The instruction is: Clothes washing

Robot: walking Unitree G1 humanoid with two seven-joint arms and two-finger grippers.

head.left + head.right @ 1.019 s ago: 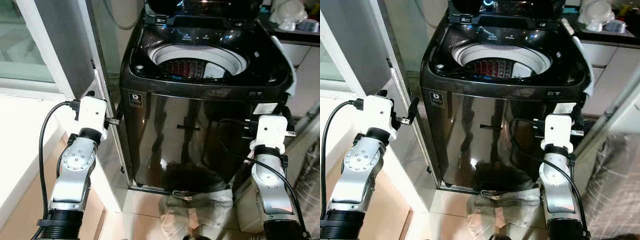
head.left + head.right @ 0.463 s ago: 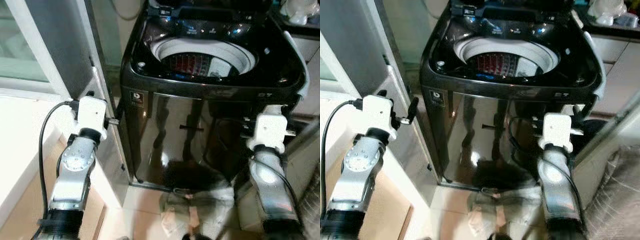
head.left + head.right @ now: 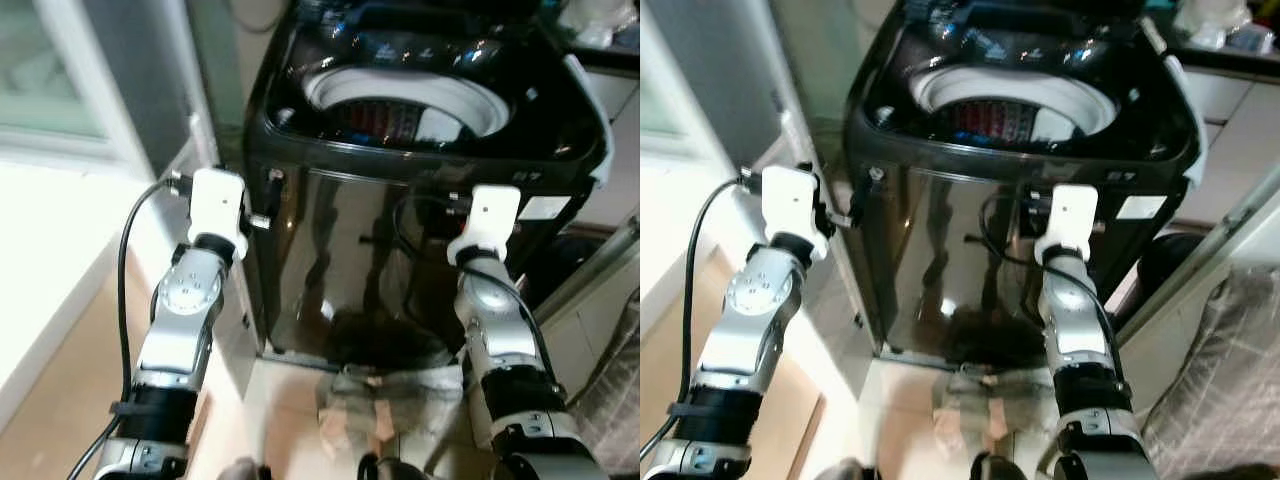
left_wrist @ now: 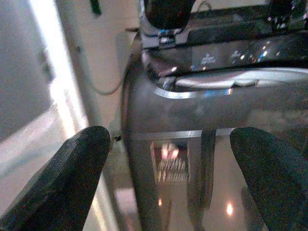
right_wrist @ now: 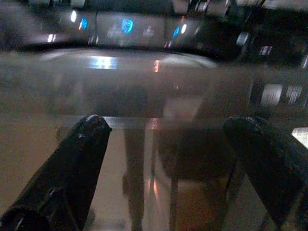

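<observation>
Facing open washing machine (image 3: 420, 200); left gripper (image 4: 163, 173), right gripper (image 5: 178, 168) spread, empty.

both silver arms reach forward, wrists raised — left claw (image 4: 168, 178) and right claw (image 5: 173, 168) each empty, black fingers (image 4: 72, 178) spread wide apart.

You're standing in the laundry corner of a home. A black top-loading washing machine (image 3: 420, 200) is right ahead of you, lid up, its white-rimmed drum (image 3: 405, 105) open. A crumpled cloth (image 3: 385, 405) lies on the pale tiled floor (image 3: 275, 400) at its foot. A white-framed window (image 3: 70, 90) runs along your left, and a counter with white crockery (image 3: 1210, 25) sits far right.
</observation>
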